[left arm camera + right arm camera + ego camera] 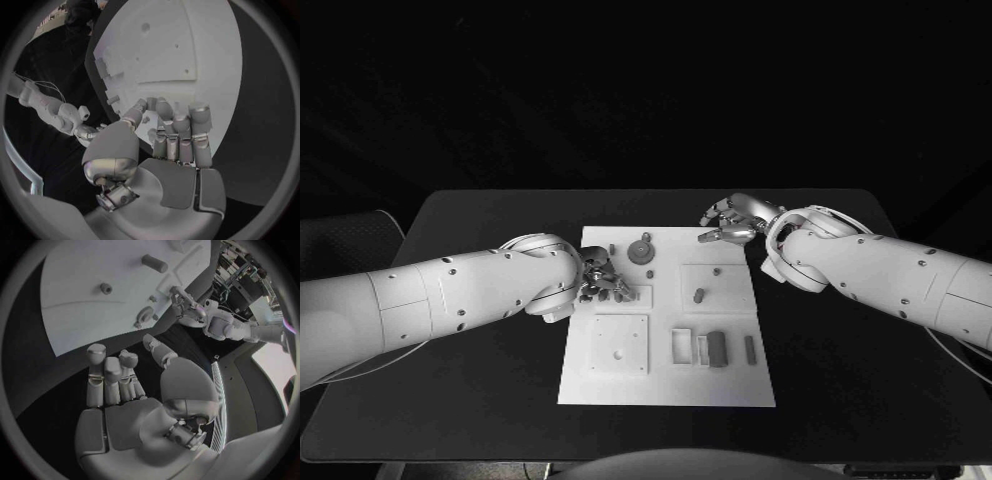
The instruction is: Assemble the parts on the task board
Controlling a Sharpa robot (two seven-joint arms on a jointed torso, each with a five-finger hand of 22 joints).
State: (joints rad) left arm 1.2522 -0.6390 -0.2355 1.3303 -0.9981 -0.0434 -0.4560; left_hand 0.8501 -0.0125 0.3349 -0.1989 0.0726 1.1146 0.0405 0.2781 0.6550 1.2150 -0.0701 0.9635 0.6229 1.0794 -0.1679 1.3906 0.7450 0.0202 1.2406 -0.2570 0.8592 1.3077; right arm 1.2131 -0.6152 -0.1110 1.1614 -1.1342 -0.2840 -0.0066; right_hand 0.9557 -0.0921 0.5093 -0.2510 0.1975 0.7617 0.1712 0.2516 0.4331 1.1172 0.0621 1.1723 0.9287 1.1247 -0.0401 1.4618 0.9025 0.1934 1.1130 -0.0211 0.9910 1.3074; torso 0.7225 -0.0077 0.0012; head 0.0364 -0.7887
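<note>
White board lies mid-counter between both hands, grey parts scattered on it. Left hand hovers low over the board's left edge, fingers curled toward a small part just under its tips; whether it actually pinches that part I cannot tell. Right hand rests at the board's far corner, fingers loosely apart, holding nothing. A pick-up seems to be starting; next comes a firm pinch and lift
</note>
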